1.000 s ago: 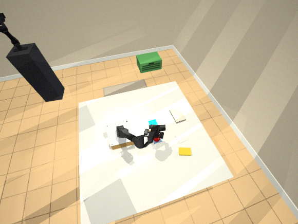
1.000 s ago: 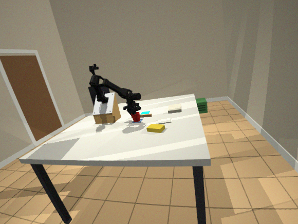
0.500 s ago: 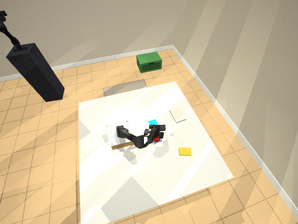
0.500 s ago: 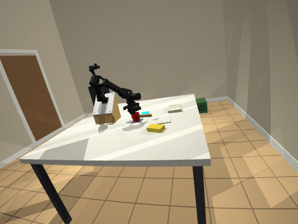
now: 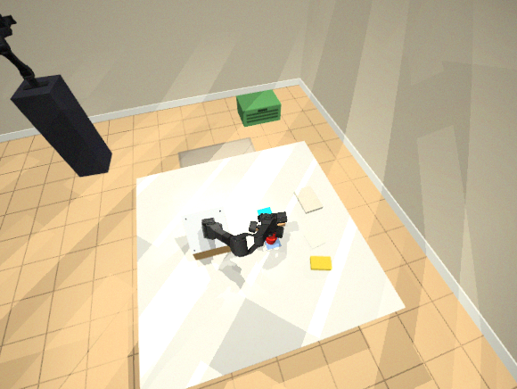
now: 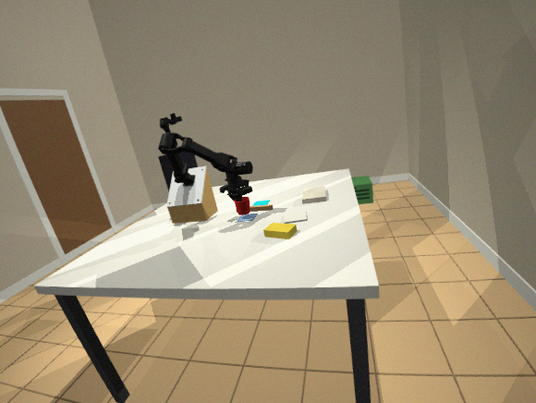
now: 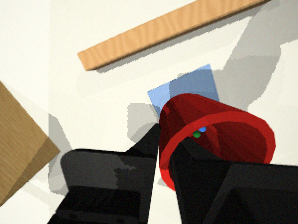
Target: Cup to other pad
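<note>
The red cup point(image 5: 270, 240) point(image 6: 242, 206) point(image 7: 220, 117) is close to upright, perhaps slightly tilted, and hangs a little above the blue pad point(image 5: 274, 245) point(image 6: 247, 217) point(image 7: 200, 82). A green marble point(image 7: 197, 135) and a blue marble point(image 7: 202, 129) show inside the cup; other marbles may be hidden. My gripper point(image 6: 240, 198) point(image 7: 162, 128) is shut on the cup's wall, one finger inside and one outside. The cyan pad point(image 5: 264, 211) point(image 6: 261, 202) is bare and lies beyond the wooden bar.
The wooden bar point(image 6: 264, 208) point(image 7: 165, 32) lies between the two pads. A yellow block point(image 5: 321, 263) point(image 6: 280, 230), a thin white tile point(image 6: 296, 216) and a beige block point(image 5: 308, 200) point(image 6: 314, 195) lie to the right. The arm's box-shaped base point(image 6: 191, 213) point(image 7: 25, 145) stands at left.
</note>
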`<state>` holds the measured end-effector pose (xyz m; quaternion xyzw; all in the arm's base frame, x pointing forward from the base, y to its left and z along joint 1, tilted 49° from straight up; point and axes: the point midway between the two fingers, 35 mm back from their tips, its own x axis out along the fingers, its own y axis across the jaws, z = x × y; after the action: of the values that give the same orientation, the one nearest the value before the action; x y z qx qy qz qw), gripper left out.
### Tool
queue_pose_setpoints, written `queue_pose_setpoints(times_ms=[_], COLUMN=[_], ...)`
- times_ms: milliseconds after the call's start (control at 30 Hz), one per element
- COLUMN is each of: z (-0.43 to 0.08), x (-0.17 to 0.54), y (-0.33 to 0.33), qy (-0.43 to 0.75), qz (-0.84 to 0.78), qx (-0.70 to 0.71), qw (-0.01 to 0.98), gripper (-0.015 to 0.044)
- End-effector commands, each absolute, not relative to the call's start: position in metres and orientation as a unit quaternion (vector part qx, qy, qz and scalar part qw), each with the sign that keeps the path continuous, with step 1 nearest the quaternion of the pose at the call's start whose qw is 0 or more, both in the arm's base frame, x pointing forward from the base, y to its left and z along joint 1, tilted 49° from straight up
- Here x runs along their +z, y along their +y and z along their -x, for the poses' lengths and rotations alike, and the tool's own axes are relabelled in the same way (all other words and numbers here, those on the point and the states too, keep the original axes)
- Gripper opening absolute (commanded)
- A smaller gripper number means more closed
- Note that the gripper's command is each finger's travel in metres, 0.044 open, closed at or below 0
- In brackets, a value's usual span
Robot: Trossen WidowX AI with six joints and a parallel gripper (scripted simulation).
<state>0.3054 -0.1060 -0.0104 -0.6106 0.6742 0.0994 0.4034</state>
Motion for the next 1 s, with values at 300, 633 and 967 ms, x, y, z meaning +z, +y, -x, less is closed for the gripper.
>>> queue_pose_setpoints(times_ms=[300,633,967], z=[-0.3014,-0.3017,-0.3022], x=[0.0013,-0.0006,-0.0045], y=[-0.0867,-0.0889,-0.0851], qy=[0.671,0.672,0.671], qz=[0.613,0.612,0.612], qx=[0.095,0.099,0.099], qw=[0.407,0.406,0.406], gripper=[0.0000,0.0000,0.0000])
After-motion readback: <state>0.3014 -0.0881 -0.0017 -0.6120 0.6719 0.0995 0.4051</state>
